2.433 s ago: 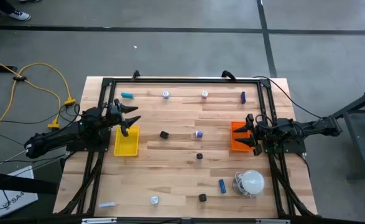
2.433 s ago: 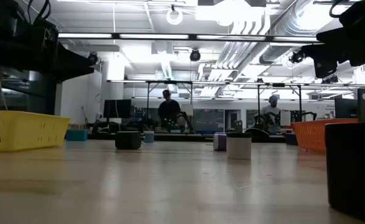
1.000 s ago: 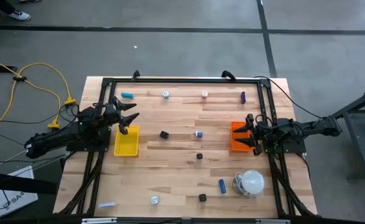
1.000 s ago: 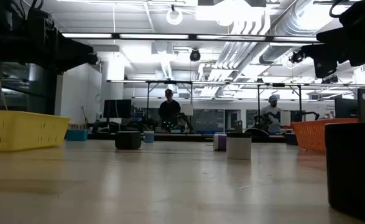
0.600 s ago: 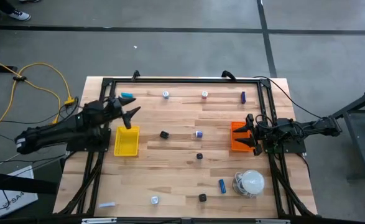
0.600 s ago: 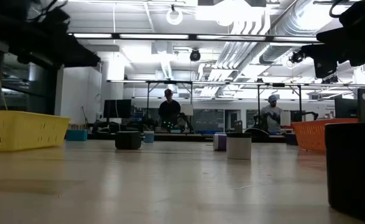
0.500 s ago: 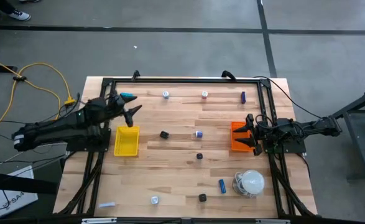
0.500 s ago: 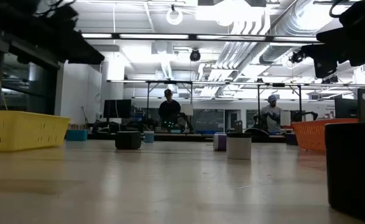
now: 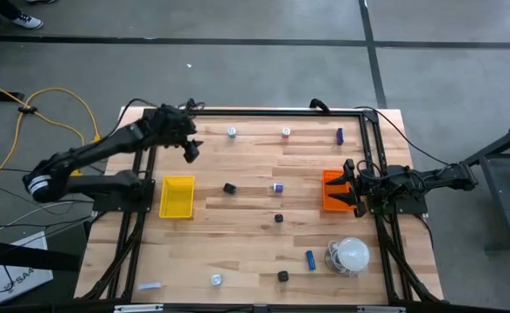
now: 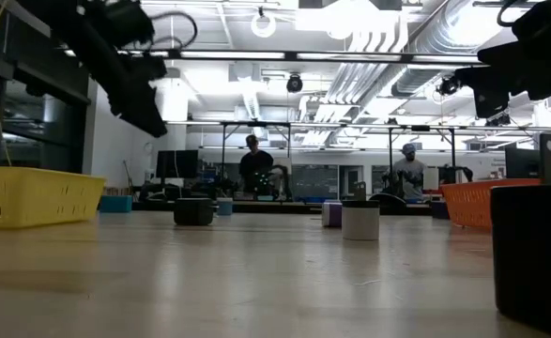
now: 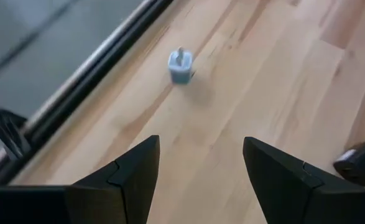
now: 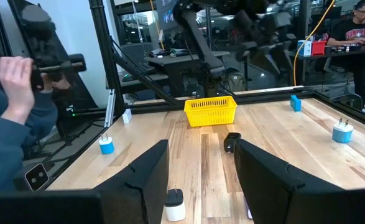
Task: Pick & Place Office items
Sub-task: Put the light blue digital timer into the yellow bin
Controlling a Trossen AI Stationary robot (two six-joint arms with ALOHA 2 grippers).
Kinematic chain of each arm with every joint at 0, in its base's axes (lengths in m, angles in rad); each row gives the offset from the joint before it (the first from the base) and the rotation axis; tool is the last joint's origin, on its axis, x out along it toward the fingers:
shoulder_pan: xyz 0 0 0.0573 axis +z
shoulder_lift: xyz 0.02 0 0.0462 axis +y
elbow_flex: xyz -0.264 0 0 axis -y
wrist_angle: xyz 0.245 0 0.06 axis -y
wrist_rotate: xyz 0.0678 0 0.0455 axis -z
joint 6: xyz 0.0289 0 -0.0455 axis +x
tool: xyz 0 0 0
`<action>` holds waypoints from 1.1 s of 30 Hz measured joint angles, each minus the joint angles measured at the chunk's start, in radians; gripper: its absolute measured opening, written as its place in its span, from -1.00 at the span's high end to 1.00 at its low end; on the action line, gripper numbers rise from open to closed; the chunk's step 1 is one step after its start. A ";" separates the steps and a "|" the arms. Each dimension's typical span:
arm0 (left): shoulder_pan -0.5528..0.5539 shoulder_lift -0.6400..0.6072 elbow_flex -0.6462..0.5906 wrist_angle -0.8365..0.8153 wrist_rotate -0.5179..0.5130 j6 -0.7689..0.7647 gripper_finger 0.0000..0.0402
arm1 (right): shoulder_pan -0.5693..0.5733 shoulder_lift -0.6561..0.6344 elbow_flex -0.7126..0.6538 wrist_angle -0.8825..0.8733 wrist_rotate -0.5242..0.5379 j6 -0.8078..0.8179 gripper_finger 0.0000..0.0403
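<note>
— What do you see around your desk point(image 9: 246, 217)?
— Grey floor point(image 9: 263, 69) crossed by dark lines, and a yellow cable point(image 9: 59, 104) looping on it.
— And behind you?
— Bright strip lights point(image 10: 256, 54), white ceiling ducts point(image 10: 397, 38), and two people point(image 10: 253, 167) seated at far workbenches.

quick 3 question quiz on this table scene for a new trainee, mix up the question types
1. True or false: the left tool is shut on an item.
2. Which tray does the right tool hang over? A) the yellow tray B) the orange tray C) neither
3. Fill in: the white dome with its cable lies at the table's near ____ corner, seen from above.

Key
1. False: its fingers are spread with bare wood between them.
2. B
3. right
</note>
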 joint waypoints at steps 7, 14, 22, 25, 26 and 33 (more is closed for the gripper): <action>0.165 0.082 0.008 -0.011 0.092 -0.069 -0.12 | 0.000 0.000 0.000 0.000 0.000 0.000 0.16; 0.246 0.086 0.009 -0.017 0.108 0.112 -0.12 | 0.000 0.000 0.000 0.000 0.000 0.000 0.16; 0.247 0.086 0.009 -0.020 0.183 0.339 -0.12 | 0.000 0.000 0.000 0.000 0.000 0.000 0.16; 0.247 0.086 0.009 -0.035 0.192 0.328 -0.12 | 0.000 0.000 0.000 0.000 0.000 0.000 0.16; 0.248 0.086 0.009 -0.040 0.190 0.327 -0.12 | 0.000 0.000 0.000 0.000 0.000 0.000 0.16; 0.237 0.086 0.017 -0.054 0.146 0.337 -0.12 | 0.000 0.000 0.000 0.000 0.000 0.000 0.16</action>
